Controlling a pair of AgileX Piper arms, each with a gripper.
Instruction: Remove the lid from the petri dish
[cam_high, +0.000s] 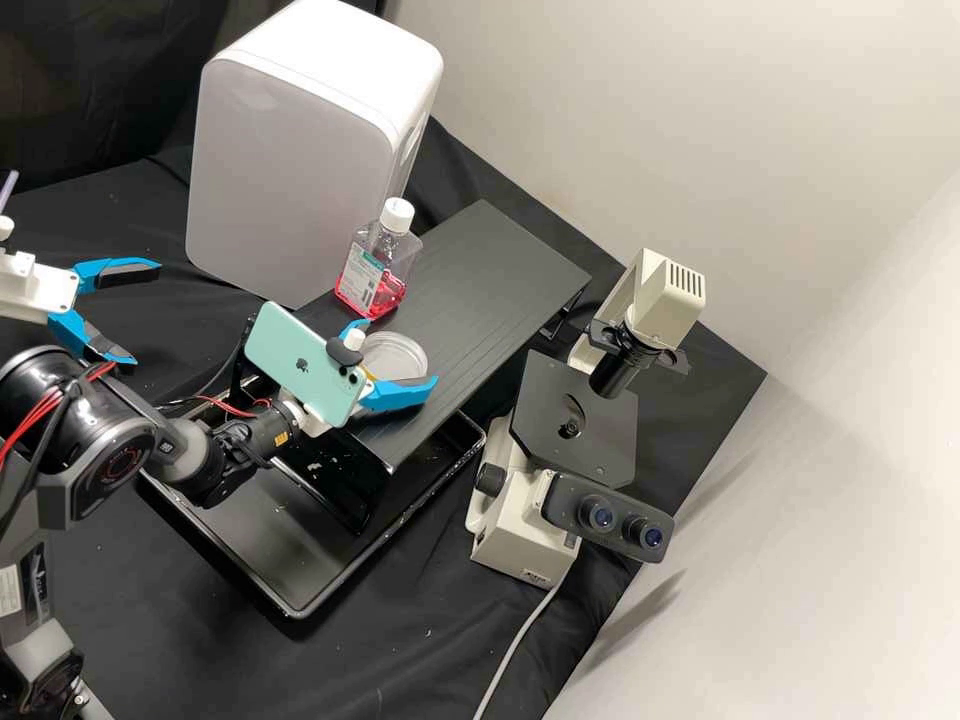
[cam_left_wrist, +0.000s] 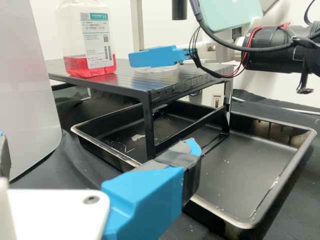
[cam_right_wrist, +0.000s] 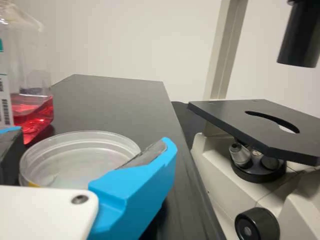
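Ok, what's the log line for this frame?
phase: pre-grasp | right gripper: fingers open, straddling petri dish | lid: on | left gripper: open, away from dish

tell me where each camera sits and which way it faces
High view: fixed off the arms, looking forward and down on the bench; left gripper and right gripper show.
Left wrist view: on the left arm, low, facing the tray and rack; own blue finger shows.
Right wrist view: on the right arm, facing the petri dish and microscope; own blue finger shows.
All three share the flask of red liquid.
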